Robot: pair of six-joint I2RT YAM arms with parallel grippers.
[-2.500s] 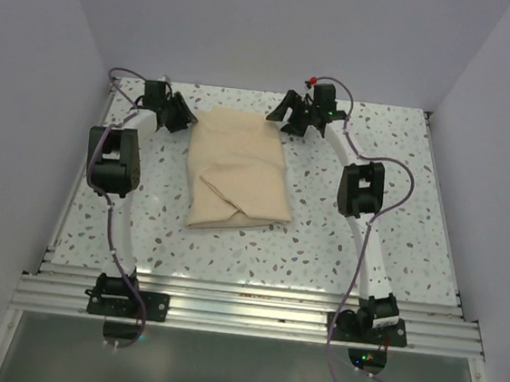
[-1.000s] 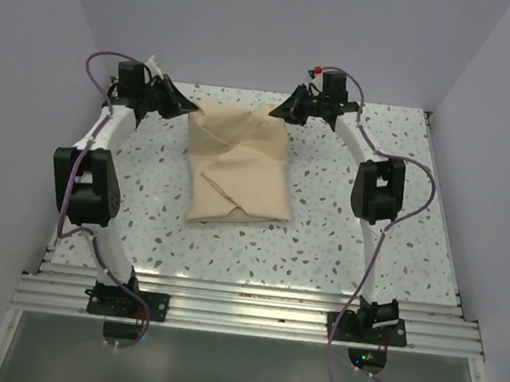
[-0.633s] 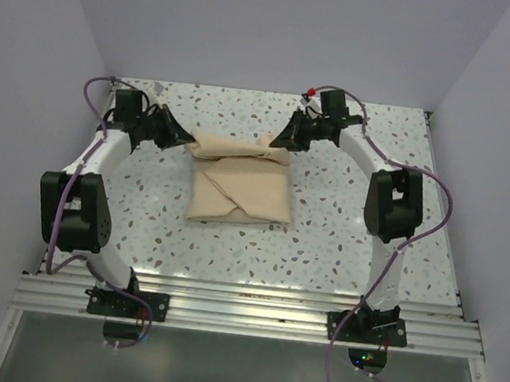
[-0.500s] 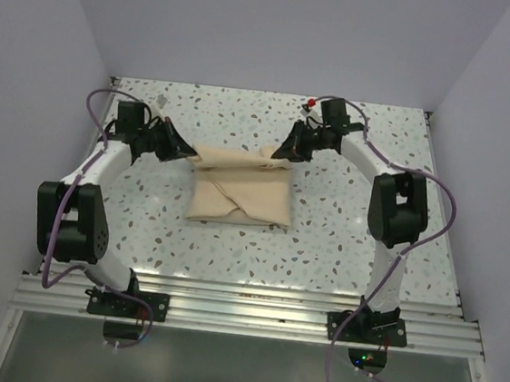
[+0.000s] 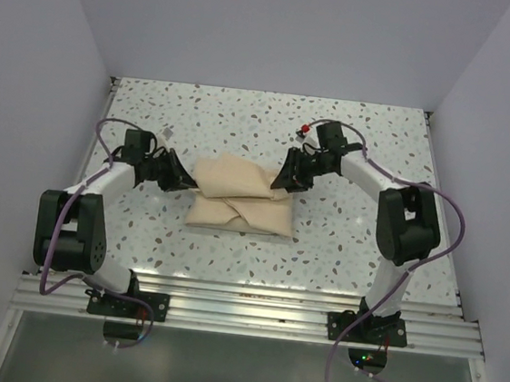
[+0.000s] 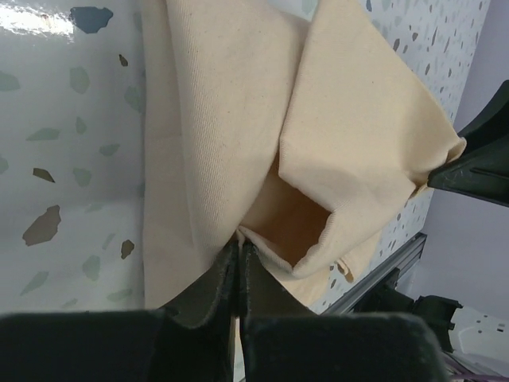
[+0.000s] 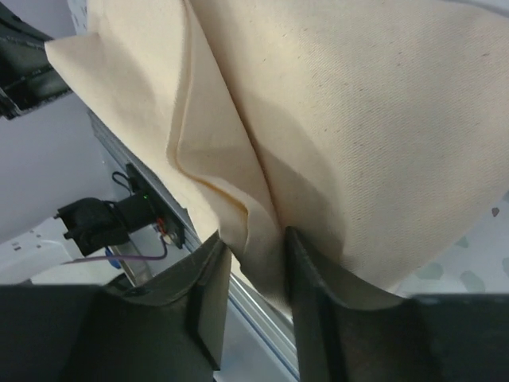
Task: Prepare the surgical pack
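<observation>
Tan cloth (image 5: 239,209) lies folded at mid-table, its far flap doubled over toward the near side. The left claw (image 5: 186,183) is clenched on a thin fold at the left corner, and the right claw (image 5: 283,181) pinches a thicker pleat at the right corner. If one arm leads, the flap could skew, or the thin fold could slip free. The speckled table (image 5: 350,242) looks glossy, so a hard tug might drag the whole bundle. Plain lilac walls (image 5: 272,29) close it in.

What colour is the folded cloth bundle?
The cloth bundle is plain tan; clearest in left wrist view.
</observation>
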